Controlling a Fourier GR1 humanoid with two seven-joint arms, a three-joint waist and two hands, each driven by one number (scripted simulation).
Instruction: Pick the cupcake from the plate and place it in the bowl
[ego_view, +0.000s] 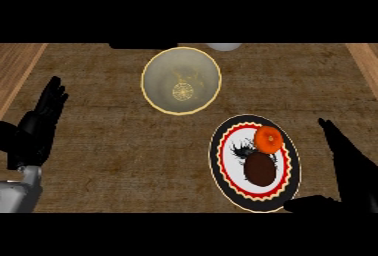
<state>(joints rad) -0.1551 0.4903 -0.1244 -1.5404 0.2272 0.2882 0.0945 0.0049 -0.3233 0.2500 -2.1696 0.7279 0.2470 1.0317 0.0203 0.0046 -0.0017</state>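
Cupcake (260, 168), dark brown & oval, sits on round plate (220, 165) w/ black-red zigzag rim, just left of right hand (347, 160), fingers straight. Orange round item (269, 138) touches it. Glazed yellowish bowl (181, 80) farther up-left. Left hand (40, 125) open. Worktop (111, 165) woven brown, wood edges.

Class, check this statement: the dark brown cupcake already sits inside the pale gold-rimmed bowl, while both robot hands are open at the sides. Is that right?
Not quite. The head view shows the dark brown cupcake on the black, red and white round plate, beside an orange round item; nothing lies in the pale gold-rimmed bowl. The left robot hand and right robot hand are indeed open.
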